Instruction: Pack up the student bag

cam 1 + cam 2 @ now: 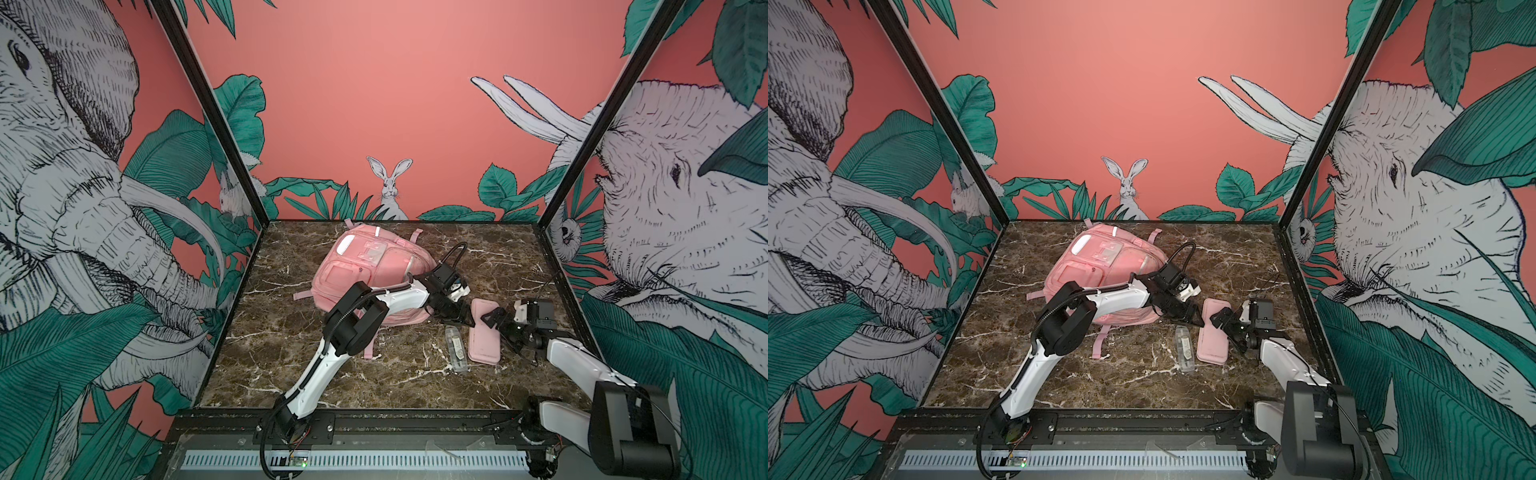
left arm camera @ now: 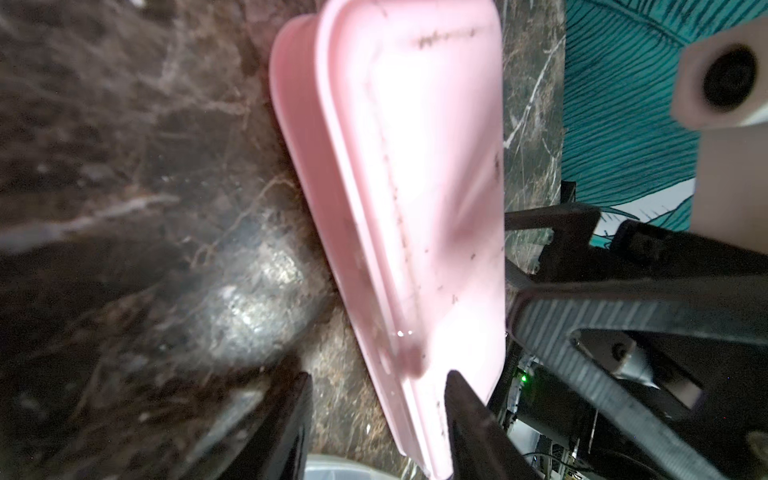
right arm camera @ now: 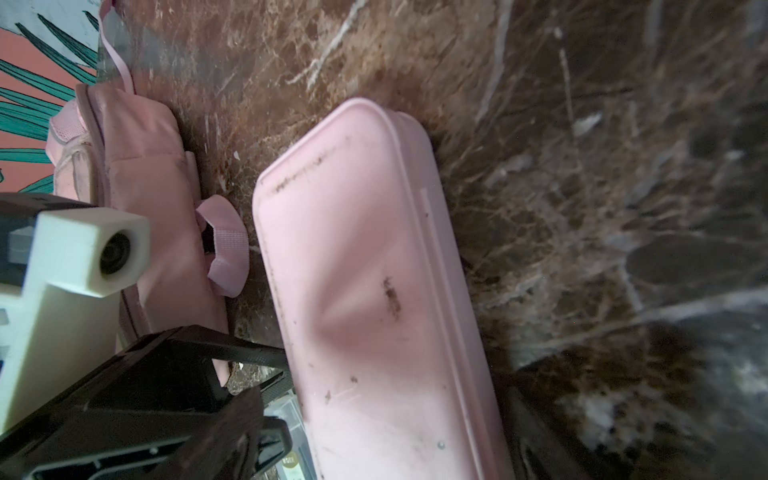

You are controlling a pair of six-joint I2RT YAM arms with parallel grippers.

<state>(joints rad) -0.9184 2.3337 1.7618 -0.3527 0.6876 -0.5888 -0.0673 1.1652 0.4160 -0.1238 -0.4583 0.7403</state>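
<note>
both top views: student bag [image 1: 370, 270] [image 1: 1104, 266], a large soft pink fabric backpack, lies at back middle of the brown marble table [image 1: 291, 353]; flat slim pink pencil case [image 1: 484, 336] near its right side

left wrist: left gripper [image 2: 378, 376] half open astride the case end, nothing held; right gripper [image 2: 511, 266] wide open at the long edge

right wrist: bag's pink strap [image 3: 224, 249] just beside the case

step, i judge: grasping the case; next needs a firm close, a lift, an open pocket
</note>
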